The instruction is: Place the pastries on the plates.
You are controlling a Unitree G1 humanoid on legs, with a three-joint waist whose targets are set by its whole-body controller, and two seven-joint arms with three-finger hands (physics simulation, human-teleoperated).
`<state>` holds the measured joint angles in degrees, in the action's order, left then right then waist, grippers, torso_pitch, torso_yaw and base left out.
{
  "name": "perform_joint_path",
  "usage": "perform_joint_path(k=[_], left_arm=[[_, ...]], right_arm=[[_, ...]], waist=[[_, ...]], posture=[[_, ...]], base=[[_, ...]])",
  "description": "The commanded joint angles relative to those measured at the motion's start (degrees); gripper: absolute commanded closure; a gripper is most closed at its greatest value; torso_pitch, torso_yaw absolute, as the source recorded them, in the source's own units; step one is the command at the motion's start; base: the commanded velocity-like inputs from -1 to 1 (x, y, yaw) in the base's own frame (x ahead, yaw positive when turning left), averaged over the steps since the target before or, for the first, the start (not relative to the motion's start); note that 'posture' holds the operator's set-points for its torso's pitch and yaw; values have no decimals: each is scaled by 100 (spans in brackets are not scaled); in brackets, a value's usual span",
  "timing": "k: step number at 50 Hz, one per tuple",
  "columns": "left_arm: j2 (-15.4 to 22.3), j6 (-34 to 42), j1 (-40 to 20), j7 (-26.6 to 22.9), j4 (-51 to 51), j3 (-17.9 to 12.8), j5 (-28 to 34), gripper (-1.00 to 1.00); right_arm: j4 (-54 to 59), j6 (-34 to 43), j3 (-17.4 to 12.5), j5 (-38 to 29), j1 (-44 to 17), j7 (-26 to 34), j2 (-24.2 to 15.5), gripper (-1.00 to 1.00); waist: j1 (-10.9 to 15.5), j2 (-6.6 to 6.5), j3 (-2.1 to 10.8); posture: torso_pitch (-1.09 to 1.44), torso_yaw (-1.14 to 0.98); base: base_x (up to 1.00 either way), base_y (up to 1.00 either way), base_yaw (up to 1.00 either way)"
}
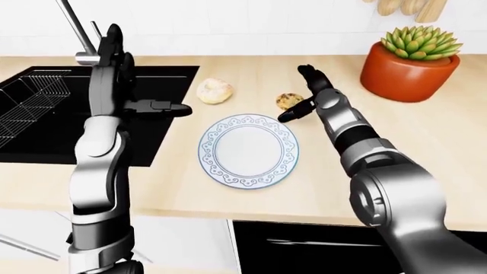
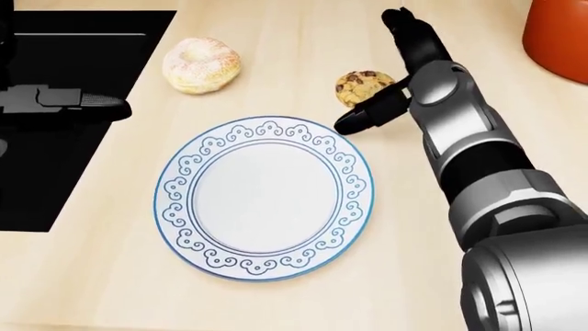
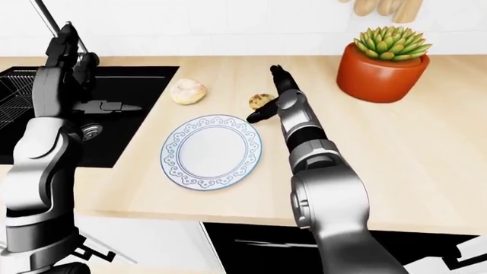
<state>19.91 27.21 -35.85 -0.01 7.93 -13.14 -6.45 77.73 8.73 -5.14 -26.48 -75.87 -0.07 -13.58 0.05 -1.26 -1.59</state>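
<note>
A white plate with a blue scroll rim (image 2: 174, 207) lies flat on the wooden counter. Above it to the left sits a sugared donut (image 2: 201, 64). A chocolate chip cookie (image 2: 358, 84) lies just past the plate's upper right rim. My right hand (image 2: 375, 67) is open beside the cookie: its fingers (image 2: 409, 34) point up along the cookie's right side, and the dark thumb (image 2: 363, 117) reaches under it toward the plate. Whether the hand touches the cookie is unclear. My left hand (image 1: 144, 74) hangs open over the sink, fingers up and thumb pointing right, holding nothing.
A black sink (image 1: 45, 120) with a wire rack and a faucet (image 1: 76, 28) fills the left side. An orange pot with a succulent (image 1: 409, 63) stands at the upper right. The counter edge (image 1: 251, 212) runs below the plate.
</note>
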Motion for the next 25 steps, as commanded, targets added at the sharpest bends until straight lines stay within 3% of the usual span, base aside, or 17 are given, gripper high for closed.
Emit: perform_joint_path(k=[1,25], left_arm=[[64,-177,-166,22,195,-55,15,-100],[76,-189,-90,7,246,-88,17,-100]], right_arm=[[-236,-132,0,-40,-228,-64,-60,-73],[-241,-97,-21,6,-116,-54,-42,-40]], waist=[[-2,-11,179],[-3,-6,182]], posture=[[0,0],[0,0]], base=[[0,0,0],[0,0,0]])
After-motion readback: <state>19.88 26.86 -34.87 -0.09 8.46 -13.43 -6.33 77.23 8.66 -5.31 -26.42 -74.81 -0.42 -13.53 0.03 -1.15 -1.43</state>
